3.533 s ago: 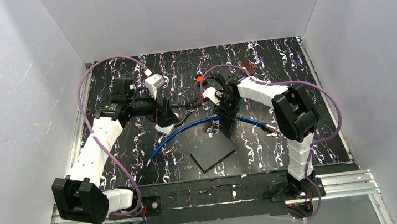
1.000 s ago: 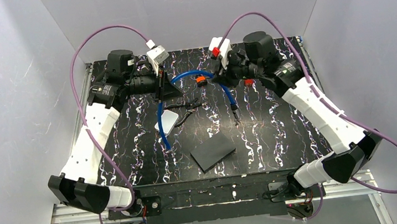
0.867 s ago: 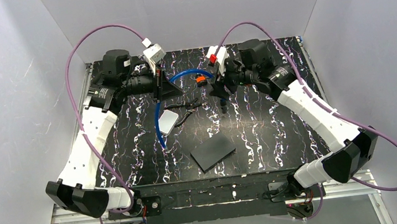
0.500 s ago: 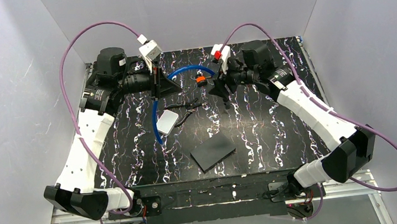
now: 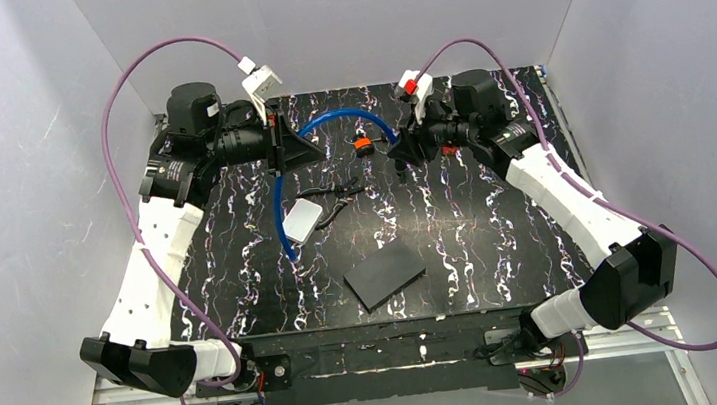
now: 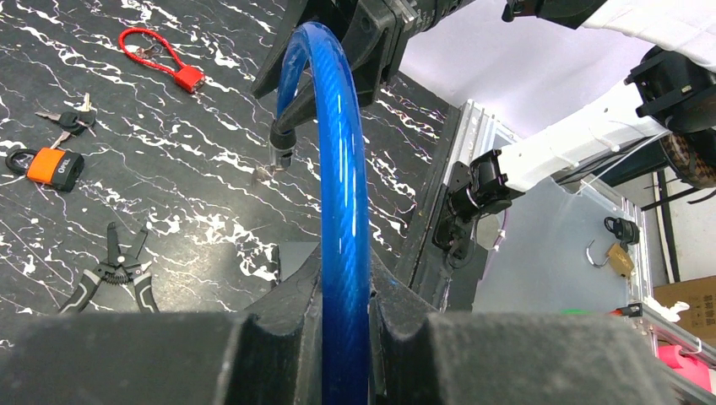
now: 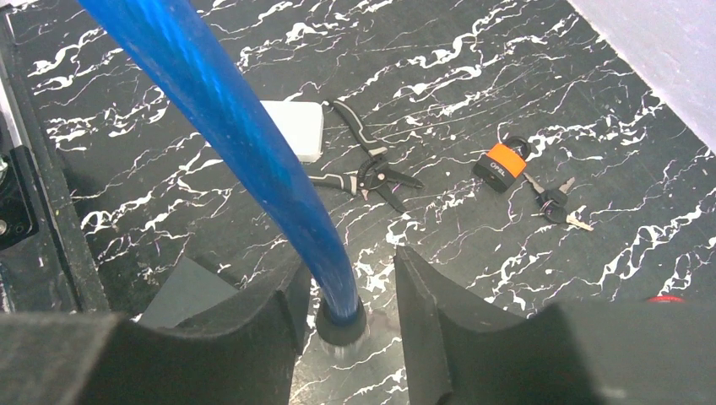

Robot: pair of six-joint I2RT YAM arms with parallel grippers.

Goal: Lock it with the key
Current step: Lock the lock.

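Observation:
The lock [image 5: 335, 116] is a long bright-blue cable arching between both arms above the back of the table. My left gripper [image 5: 277, 156] is shut on the lock [image 6: 338, 211], its fingers [image 6: 291, 312] pressed against both sides; one end hangs down toward the table. My right gripper [image 7: 350, 266] is open around the lock's [image 7: 219, 110] dark end piece [image 7: 340, 325], with a gap at the right finger. A small bunch of keys [image 7: 553, 207] lies on the table.
On the table are an orange padlock [image 5: 363, 145] next to the keys [image 6: 72, 122], pliers [image 5: 339, 194], a white box [image 5: 304, 218] and a dark flat plate [image 5: 384, 272]. A red loop lock [image 6: 165, 63] lies at the back. Grey walls enclose three sides.
My right gripper let go of the cable and opened, and now stands at its end piece rather than higher up the cable. The left arm shifted slightly left, still gripping.

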